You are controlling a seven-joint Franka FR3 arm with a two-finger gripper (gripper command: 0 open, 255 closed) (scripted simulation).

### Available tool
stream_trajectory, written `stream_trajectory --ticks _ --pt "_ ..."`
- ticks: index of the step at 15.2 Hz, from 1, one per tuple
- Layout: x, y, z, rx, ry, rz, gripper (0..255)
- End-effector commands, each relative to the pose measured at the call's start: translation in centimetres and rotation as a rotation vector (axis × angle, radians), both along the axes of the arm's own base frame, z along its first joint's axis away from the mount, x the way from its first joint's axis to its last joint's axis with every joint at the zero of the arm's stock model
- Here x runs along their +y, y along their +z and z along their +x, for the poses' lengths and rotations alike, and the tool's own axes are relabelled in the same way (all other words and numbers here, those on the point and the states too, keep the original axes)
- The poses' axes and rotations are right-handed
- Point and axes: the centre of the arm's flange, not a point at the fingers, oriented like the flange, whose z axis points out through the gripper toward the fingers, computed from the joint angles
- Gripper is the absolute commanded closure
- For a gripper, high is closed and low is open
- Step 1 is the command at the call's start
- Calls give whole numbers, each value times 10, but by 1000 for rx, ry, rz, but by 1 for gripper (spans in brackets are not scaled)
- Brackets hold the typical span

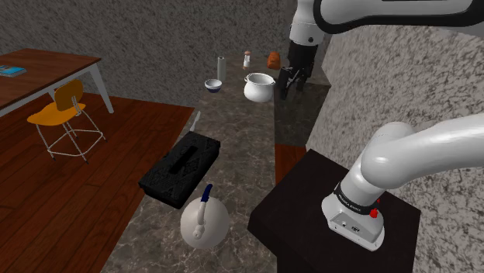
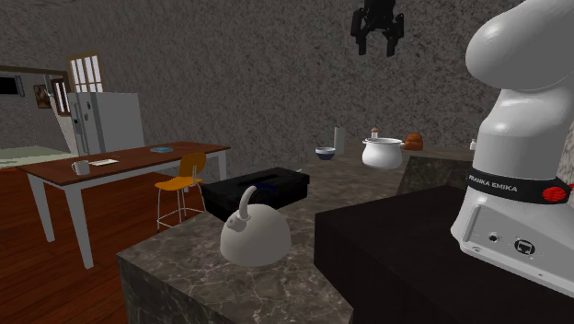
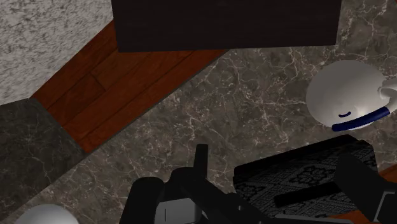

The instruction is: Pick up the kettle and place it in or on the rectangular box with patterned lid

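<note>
Shoulder view: a yellow chair (image 1: 63,108) stands on the wooden floor (image 1: 46,203); the black box (image 1: 180,169) with its patterned lid lies on the marble counter (image 1: 233,143), the white kettle (image 1: 205,223) upright just beside it; a white pot (image 1: 259,87); the gripper (image 1: 291,85) hangs high above, fingers apart, holding nothing.

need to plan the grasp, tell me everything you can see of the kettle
The kettle is a squat, domed, plain whitish body with a thin arched handle over the top, part blue, part white. It stands upright on the dark marbled counter, close beside the black patterned box, near the counter's end by the stand. Nothing holds it: the gripper hangs far off, jaws open.
</note>
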Motion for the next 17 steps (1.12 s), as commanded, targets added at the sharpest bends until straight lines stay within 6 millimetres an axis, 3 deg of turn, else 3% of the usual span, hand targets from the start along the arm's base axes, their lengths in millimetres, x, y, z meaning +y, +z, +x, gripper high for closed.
stream_trajectory --ticks 1,9,17 --pt "0 0 0 0 0 0 0" --pt "78 -69 -21 -27 -187 1 0" --pt "158 -138 -24 -55 -374 2 0"
